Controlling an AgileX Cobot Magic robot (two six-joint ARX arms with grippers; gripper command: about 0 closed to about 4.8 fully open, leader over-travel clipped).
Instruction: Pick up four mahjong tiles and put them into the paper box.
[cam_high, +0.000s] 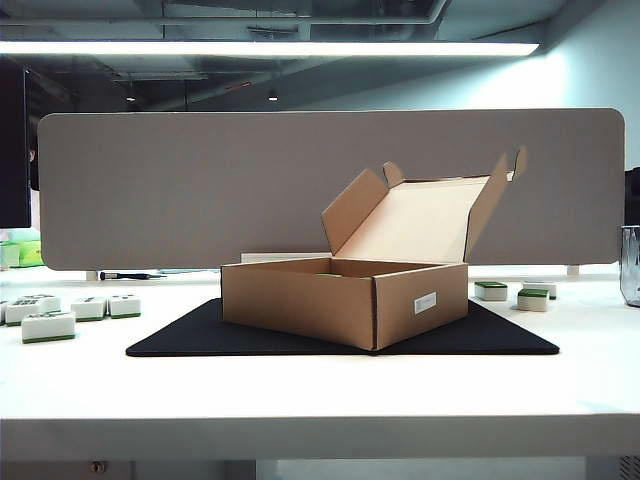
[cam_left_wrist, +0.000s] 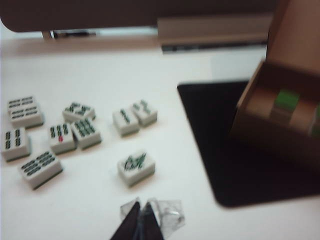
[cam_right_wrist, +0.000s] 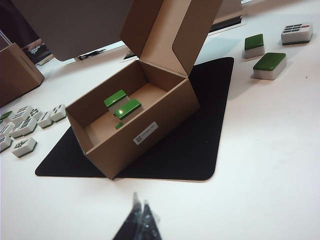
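The paper box (cam_high: 300, 300) stands with its lid up on a black mat (cam_high: 200, 335) mid-table. In the right wrist view the box (cam_right_wrist: 170, 112) holds green-backed mahjong tiles (cam_right_wrist: 127, 108); two show clearly and a third only in part. Several loose tiles (cam_left_wrist: 136, 167) lie face up left of the box, and three more tiles (cam_right_wrist: 269, 65) lie on its right. My left gripper (cam_left_wrist: 141, 207) hovers shut and empty over bare table near the left group. My right gripper (cam_right_wrist: 140, 205) is shut and empty in front of the mat. Neither gripper appears in the exterior view.
A grey partition board (cam_high: 200, 190) closes off the back of the table. A dark pen-like tool (cam_high: 125, 275) lies at its foot on the left. A clear container (cam_high: 630, 265) stands at the right edge. Another brown box (cam_right_wrist: 17, 72) sits far left.
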